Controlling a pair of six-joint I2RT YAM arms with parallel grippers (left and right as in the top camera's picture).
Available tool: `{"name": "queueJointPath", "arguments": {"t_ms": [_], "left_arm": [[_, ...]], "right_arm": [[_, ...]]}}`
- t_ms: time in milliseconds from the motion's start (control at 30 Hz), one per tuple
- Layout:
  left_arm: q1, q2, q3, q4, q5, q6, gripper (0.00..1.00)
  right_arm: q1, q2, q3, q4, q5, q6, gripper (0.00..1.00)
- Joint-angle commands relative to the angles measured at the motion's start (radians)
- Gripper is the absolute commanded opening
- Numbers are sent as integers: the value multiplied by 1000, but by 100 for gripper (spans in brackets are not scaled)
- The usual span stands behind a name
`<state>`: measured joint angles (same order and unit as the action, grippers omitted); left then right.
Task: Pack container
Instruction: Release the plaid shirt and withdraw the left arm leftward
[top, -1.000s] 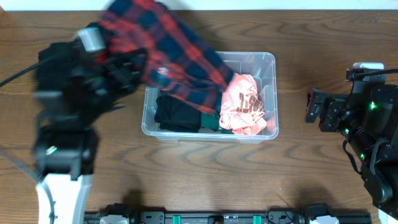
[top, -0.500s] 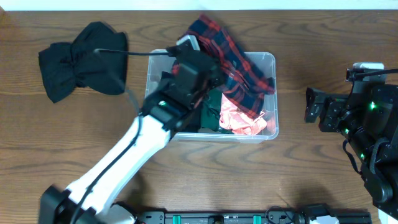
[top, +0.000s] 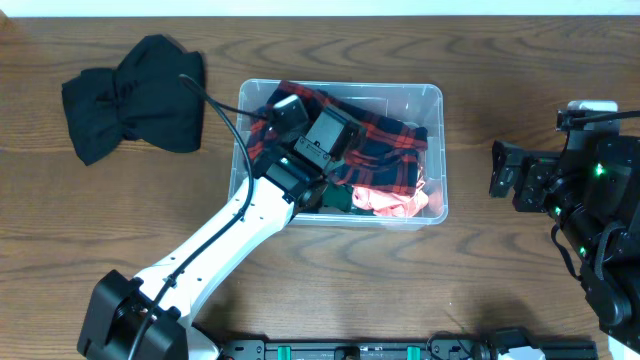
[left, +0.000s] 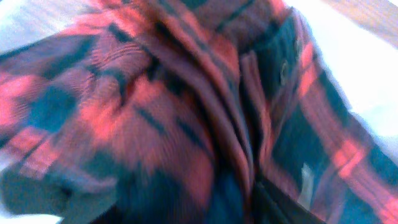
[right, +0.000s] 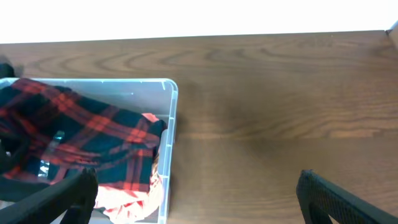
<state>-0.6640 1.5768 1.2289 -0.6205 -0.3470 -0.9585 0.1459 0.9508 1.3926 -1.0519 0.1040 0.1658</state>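
Note:
The clear plastic container (top: 437, 120) stands mid-table and holds clothes. My left gripper (top: 330, 140) is down inside it, opening to let go of a red and dark plaid shirt (top: 390, 145) that lies spread over the other clothes. The shirt fills the left wrist view (left: 186, 106), blurred, and hides the fingers. A pink garment (top: 390, 202) and a dark green one (top: 336, 200) show under it at the tub's front. My right gripper (top: 497, 170) is open and empty to the right of the tub. In the right wrist view its open fingers (right: 196, 186) frame the tub's near wall (right: 169, 137) and the shirt (right: 81, 137).
A black garment (top: 130, 95) lies crumpled on the wooden table at the far left, apart from the tub. Bare table (right: 280, 124) lies between the tub and my right gripper. The table's back edge runs along the top of the overhead view.
My left arm swung right from the table's left side with the plaid shirt and lowered it into the tub. The black garment is uncovered. The right arm has not moved.

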Motion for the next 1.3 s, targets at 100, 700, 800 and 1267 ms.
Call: {"name": "queueJointPath", "arguments": {"t_ms": [100, 700, 800, 1267], "left_arm": [[-5, -9, 10, -175, -63, 84, 52], [154, -35, 29, 50, -79, 618, 47], [216, 74, 29, 51, 76, 664, 45], [227, 204, 50, 2, 257, 666, 45]], "right_arm": [[-8, -2, 7, 0, 5, -17, 99], [-8, -2, 7, 0, 5, -17, 99], [-8, -2, 7, 0, 5, -17, 99], [-8, -2, 7, 0, 4, -17, 99]]}}
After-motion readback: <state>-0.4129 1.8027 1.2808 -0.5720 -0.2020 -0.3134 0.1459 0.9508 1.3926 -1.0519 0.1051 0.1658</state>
